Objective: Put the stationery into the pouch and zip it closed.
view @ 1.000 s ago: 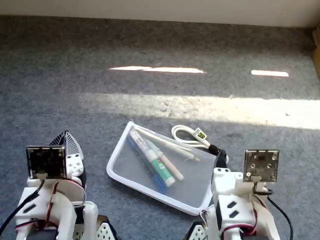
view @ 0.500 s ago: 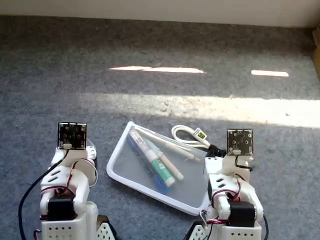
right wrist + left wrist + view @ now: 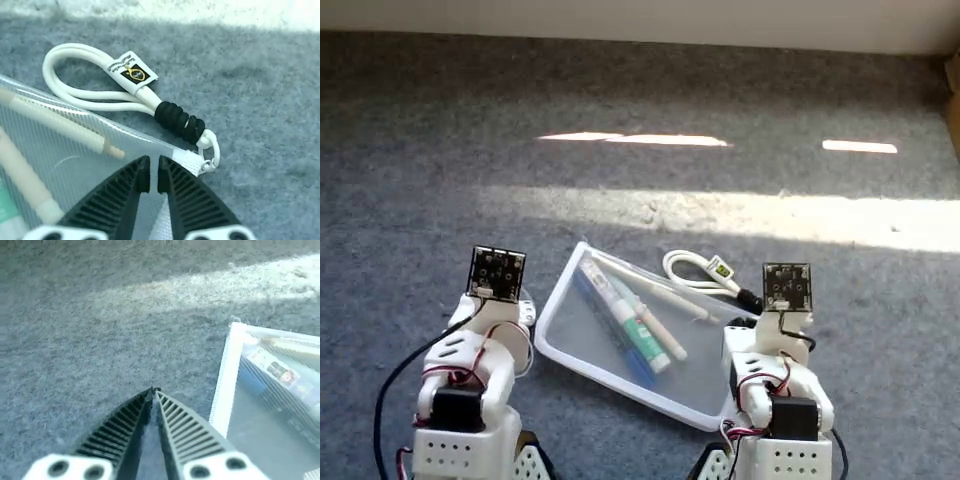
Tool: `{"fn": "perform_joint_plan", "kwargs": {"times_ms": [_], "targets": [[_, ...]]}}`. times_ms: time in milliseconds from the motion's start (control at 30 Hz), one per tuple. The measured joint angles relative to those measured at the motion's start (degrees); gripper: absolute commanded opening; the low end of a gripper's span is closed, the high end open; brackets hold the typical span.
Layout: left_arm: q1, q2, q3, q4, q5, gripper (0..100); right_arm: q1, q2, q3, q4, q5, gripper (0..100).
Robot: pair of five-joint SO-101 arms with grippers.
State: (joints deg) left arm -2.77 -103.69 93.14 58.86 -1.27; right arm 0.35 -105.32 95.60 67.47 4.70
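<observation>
**Overhead and wrist views of the pouch on the table.** The clear mesh pouch (image 3: 708, 368) lies flat and askew on the grey, carpet-like table (image 3: 440, 170), between the two arms. Its white-bound short edge faces the left arm and its corded corner faces the right arm.

(a) Contents. The stationery lies inside the pouch, side by side along its length: a blue pen (image 3: 608, 328) nearest the left arm's side, a green-and-white marker (image 3: 642, 335) beside it, and a cream stick (image 3: 660, 293) along the far long edge.

(b) Zip end. A white cord loop (image 3: 82, 82) with a small label (image 3: 131, 72) lies on the table just outside the pouch's corner. It is bound by a black knot (image 3: 178, 121) to a white ring (image 3: 210, 150) at the pouch's corner tab. Whether the zip is run fully along the edge cannot be told.

(c) Left hand (image 3: 152, 390). It is clenched, tips together and empty, over bare table just beside the pouch's white short edge and apart from it.

(d) Right hand (image 3: 150, 166). It is clenched on nothing, its fingers parallel with a thin slit between them. It sits over the pouch's mesh just beside the corner tab and ring; contact with the pouch cannot be told.
</observation>
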Motion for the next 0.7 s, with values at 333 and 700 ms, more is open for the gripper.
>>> {"fn": "perform_joint_plan", "kwargs": {"times_ms": [333, 700], "targets": [[0.7, 0.1, 2.8, -6.9, 0.0, 1, 0.0, 0.0, 0.1, 1.3, 0.0, 3.4], [0.7, 0.1, 2.8, 5.3, 0.0, 1, 0.0, 0.0, 0.1, 2.5, 0.0, 3.4]]}}
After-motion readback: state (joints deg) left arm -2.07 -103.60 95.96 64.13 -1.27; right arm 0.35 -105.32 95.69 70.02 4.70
